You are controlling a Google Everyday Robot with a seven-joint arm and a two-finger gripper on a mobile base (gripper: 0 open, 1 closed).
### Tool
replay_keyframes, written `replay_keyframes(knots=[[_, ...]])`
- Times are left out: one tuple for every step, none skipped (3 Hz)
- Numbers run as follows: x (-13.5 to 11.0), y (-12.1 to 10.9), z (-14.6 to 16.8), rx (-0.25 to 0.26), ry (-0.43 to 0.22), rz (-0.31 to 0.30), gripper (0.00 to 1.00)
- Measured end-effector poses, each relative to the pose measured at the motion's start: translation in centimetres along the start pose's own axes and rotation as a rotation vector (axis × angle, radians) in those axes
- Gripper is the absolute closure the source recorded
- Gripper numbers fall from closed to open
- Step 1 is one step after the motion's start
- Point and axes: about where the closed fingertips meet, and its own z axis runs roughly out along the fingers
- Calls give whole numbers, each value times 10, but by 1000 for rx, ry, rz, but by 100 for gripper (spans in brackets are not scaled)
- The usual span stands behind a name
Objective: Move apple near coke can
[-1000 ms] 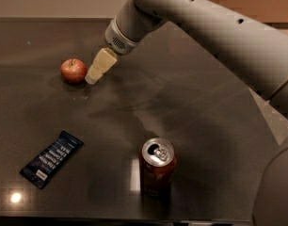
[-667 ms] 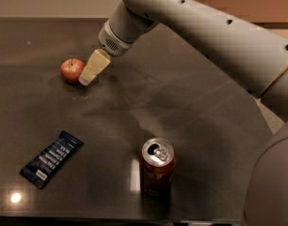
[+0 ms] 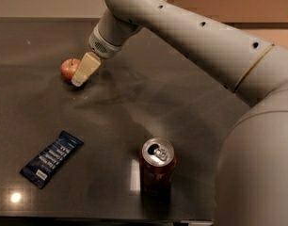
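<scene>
The small red apple [image 3: 68, 68] sits on the dark table at the far left. The gripper [image 3: 83, 73] hangs from the large white arm and reaches down to the apple's right side, its cream finger [image 3: 86, 68] covering part of the apple. The red-orange coke can [image 3: 157, 166] stands upright near the front edge, well to the right of the apple and closer to the camera, with its silver top and pull tab showing.
A flat dark-blue snack wrapper [image 3: 51, 158] lies at the front left of the dark table [image 3: 191, 107]. The white arm [image 3: 196, 36] spans the upper right, and its bulky lower part [image 3: 257, 173] fills the right side.
The gripper has moved left and down toward the apple, from beside it to overlapping its right side. The apple, can and wrapper have not moved.
</scene>
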Motion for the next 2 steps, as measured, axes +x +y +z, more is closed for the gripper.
replay_keyframes(knots=[[-8, -5, 15, -12, 5, -3, 0], [-17, -3, 27, -35, 2, -16, 0]])
